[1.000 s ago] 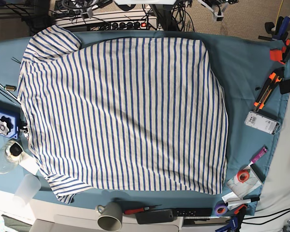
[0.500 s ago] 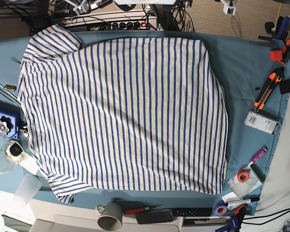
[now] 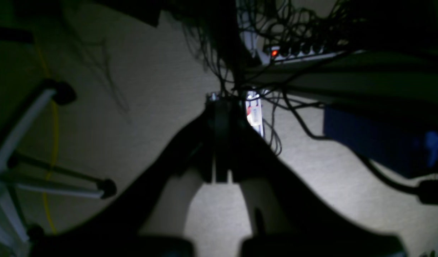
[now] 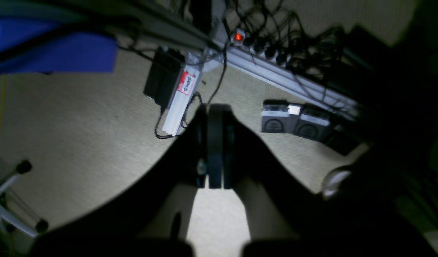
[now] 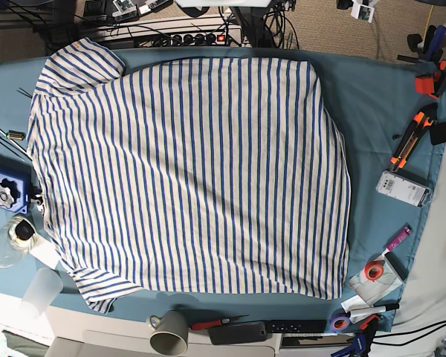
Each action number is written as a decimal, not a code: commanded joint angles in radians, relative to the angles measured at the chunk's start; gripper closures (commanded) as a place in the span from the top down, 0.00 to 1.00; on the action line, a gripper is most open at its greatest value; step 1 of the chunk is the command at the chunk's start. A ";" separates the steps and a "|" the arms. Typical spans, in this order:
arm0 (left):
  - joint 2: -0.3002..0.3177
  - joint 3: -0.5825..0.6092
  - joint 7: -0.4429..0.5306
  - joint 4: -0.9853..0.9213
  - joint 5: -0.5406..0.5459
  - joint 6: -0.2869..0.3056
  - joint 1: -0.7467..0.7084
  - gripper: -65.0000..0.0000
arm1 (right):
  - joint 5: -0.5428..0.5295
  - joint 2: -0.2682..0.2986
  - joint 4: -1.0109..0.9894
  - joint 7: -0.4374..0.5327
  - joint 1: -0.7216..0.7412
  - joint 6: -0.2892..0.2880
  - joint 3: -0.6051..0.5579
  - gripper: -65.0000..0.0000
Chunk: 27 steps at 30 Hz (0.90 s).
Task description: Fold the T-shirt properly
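Two closed grippers, left gripper (image 3: 221, 142), right gripper (image 4: 214, 146); one T-shirt (image 5: 189, 171).

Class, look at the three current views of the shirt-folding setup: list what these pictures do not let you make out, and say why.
- Left hand: left wrist view, dark silhouette; shut, over floor.
- Right hand: right wrist view, equally dark.
- Both arms: base view, cut off by the top edge.
- T-shirt: its underside is hidden against the teal cloth.
- White device: label too small to read.
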<state>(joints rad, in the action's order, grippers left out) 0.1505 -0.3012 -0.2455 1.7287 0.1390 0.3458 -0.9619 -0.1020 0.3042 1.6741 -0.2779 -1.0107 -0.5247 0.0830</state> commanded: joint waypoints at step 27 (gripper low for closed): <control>0.010 -0.005 -0.175 0.587 0.003 -0.080 -0.029 0.00 | -0.171 0.005 0.594 -0.180 -0.016 0.000 0.244 0.00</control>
<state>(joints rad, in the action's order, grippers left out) 0.1539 -0.3023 -0.4362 2.2967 0.1398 0.2661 -0.9798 -0.2615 0.3038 2.2513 -0.4782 -1.0191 -0.5285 0.3191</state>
